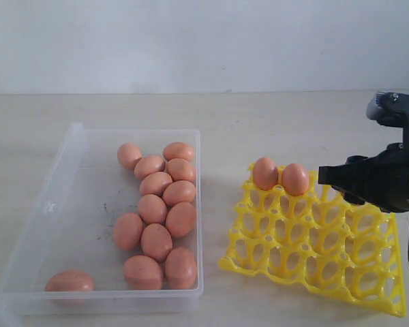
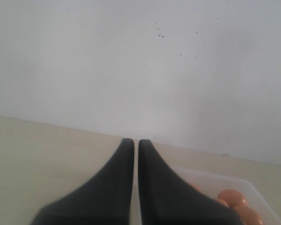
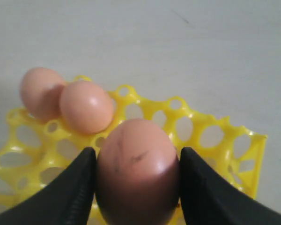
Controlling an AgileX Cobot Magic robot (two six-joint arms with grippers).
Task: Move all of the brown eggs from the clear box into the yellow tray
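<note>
Left of the yellow tray [image 1: 368, 300], the clear box [image 1: 41, 225] holds thirteen brown eggs [image 1: 157, 242]. Two more sit in the tray's far row, and just beside them one brown egg [image 3: 136, 178] is clamped in the right gripper [image 3: 136, 151]. The left gripper [image 2: 136, 141] is pressed together, empty.

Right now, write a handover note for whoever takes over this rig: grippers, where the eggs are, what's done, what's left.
Left gripper: shut, holding nothing.
Right gripper: shut on a brown egg, over the yellow tray.
Done: two eggs sit side by side in the tray's far row.
Left: seat the held egg in a free cup, then move the thirteen eggs lying in the clear box.
</note>
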